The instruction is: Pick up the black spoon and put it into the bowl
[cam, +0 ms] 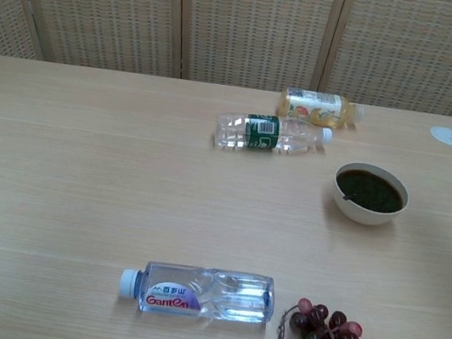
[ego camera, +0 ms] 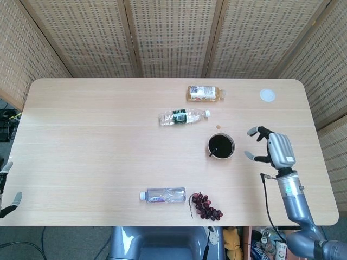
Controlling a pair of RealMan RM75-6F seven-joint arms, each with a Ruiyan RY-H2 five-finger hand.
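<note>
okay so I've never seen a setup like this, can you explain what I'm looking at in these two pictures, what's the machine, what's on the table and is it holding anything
It is a two-armed robot with humanlike hands, working at a wooden table. One picture looks down from its head, the other looks forward from its chest. The right hand hovers open beside a bowl, holding nothing. The black spoon lies inside the bowl. The left hand barely shows at the table's edge. Also lying there: a green-label water bottle, a juice bottle, a clear bottle, dark grapes and a small white disc.
</note>
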